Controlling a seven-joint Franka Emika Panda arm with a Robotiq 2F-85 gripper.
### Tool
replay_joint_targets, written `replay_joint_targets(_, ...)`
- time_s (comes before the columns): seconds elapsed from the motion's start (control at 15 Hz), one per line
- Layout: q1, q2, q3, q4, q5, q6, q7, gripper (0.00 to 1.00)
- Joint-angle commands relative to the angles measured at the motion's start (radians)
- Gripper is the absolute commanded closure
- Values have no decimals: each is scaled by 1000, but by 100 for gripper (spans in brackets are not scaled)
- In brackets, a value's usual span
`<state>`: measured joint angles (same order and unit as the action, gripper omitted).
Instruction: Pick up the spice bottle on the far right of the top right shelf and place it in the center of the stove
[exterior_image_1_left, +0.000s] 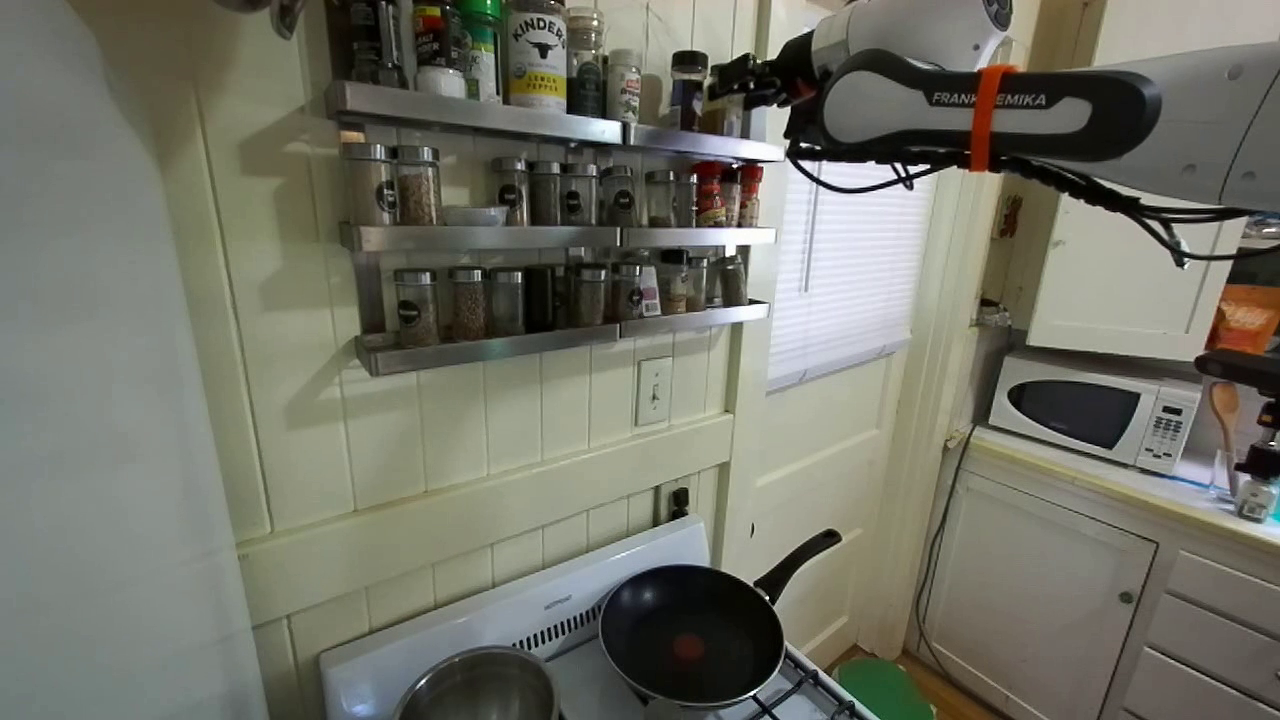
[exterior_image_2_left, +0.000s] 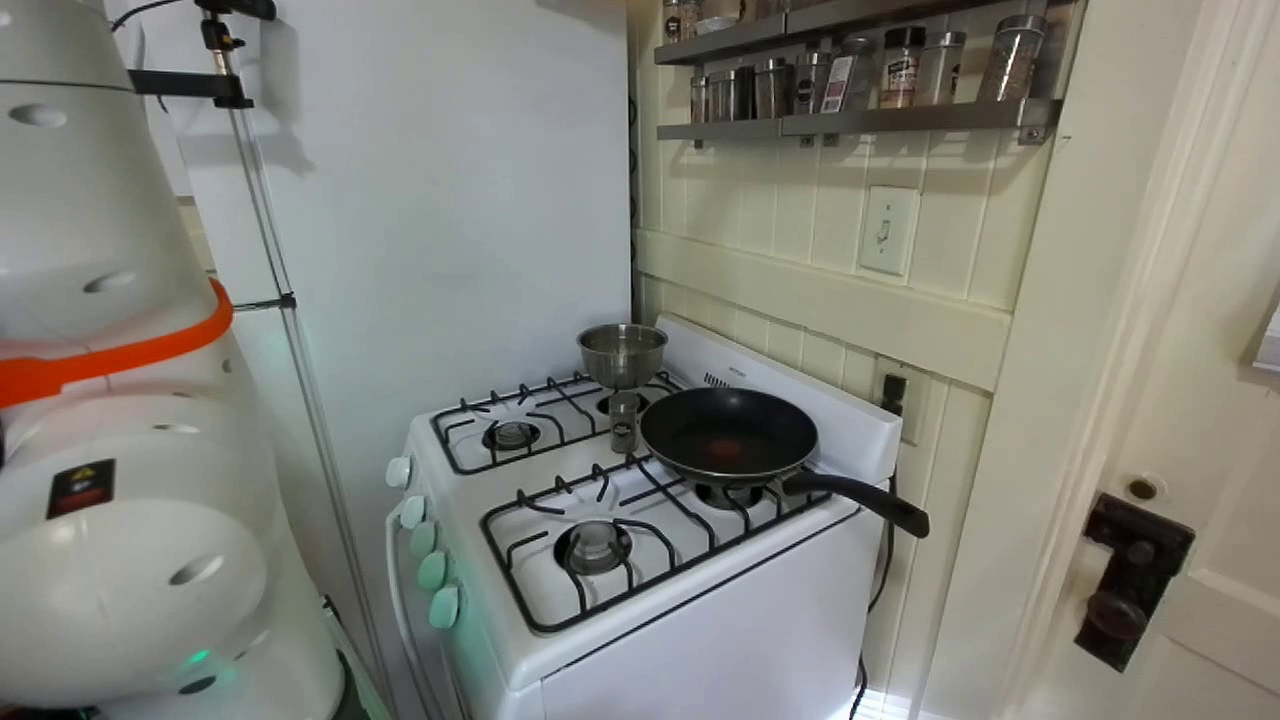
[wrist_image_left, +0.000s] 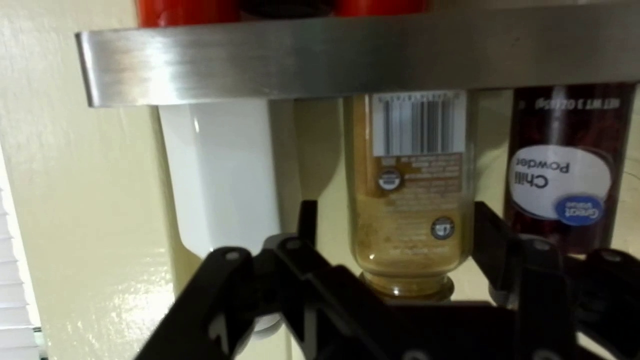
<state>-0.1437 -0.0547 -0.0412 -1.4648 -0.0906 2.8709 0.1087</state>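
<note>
The spice bottle (wrist_image_left: 410, 200), a glass jar with tan-brown contents and a barcode label, stands on the shelf's (wrist_image_left: 330, 60) top right tier; the wrist picture is upside down. In an exterior view the bottle (exterior_image_1_left: 722, 115) is partly hidden behind the gripper (exterior_image_1_left: 745, 82). In the wrist view my open gripper (wrist_image_left: 395, 220) has a finger on each side of the bottle. A gap shows at the left finger; the right finger is close to the glass, contact unclear. The bottle's cap is hidden by the gripper. The white stove (exterior_image_2_left: 560, 478) stands below the shelf (exterior_image_1_left: 700, 141).
A white container (wrist_image_left: 225, 175) and a chili powder jar (wrist_image_left: 560, 170) flank the bottle. On the stove are a frying pan (exterior_image_2_left: 730, 430), a metal pot (exterior_image_2_left: 622, 352) and a small glass jar (exterior_image_2_left: 623, 425) between the burner grates. More jars fill the lower tiers.
</note>
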Motion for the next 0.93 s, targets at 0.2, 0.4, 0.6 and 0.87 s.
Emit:
replay_joint_targets(0.2, 0, 38, 0, 26, 0, 14, -1, 24)
replay_joint_targets(0.4, 2, 45, 2, 27, 0, 12, 1, 26)
replay_joint_targets(0.6, 4, 45, 8, 23, -7, 14, 0, 59)
replay_joint_targets(0.87, 0, 36, 11, 30, -36, 7, 13, 67)
